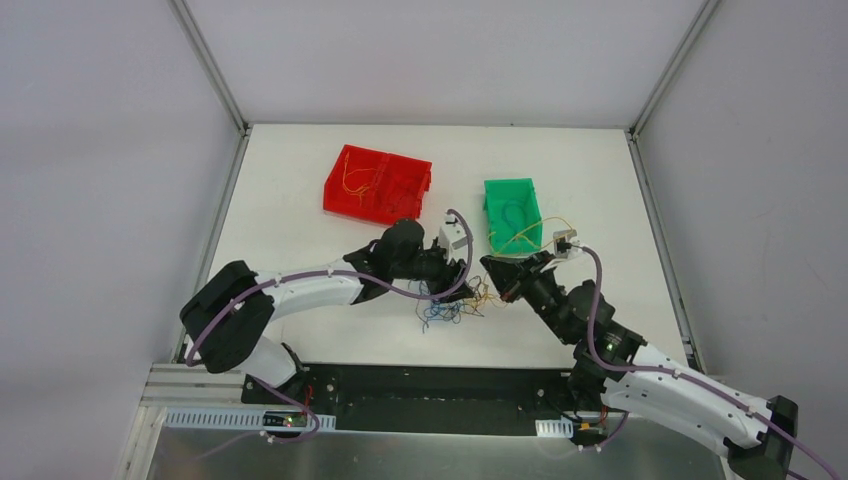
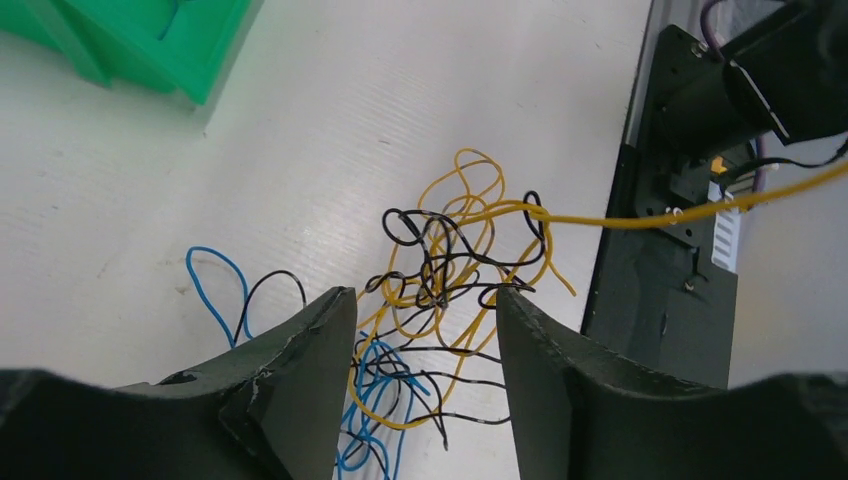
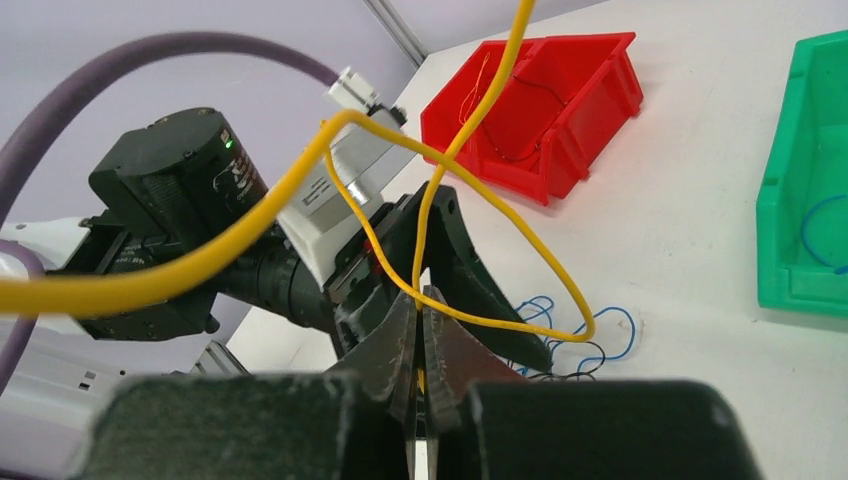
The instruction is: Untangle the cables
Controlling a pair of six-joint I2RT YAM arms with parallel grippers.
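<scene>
The cables (image 1: 455, 305) lie as a small tangle of yellow, blue and dark wires on the white table between the two arms. In the left wrist view the tangle (image 2: 440, 270) sits on the table between and just beyond the fingers of my left gripper (image 2: 425, 295), which is open and holds nothing. My right gripper (image 3: 420, 300) is shut on a yellow wire (image 3: 500, 215) that loops up in front of it. That wire (image 2: 640, 218) runs taut from the tangle out to the right. In the top view the left gripper (image 1: 462, 275) and the right gripper (image 1: 495, 270) are close together above the tangle.
A red bin (image 1: 378, 183) with a few thin wires stands at the back left. A green bin (image 1: 512, 213) holding a blue wire stands at the back centre, just behind the right gripper. A black base plate (image 2: 660, 290) runs along the near table edge.
</scene>
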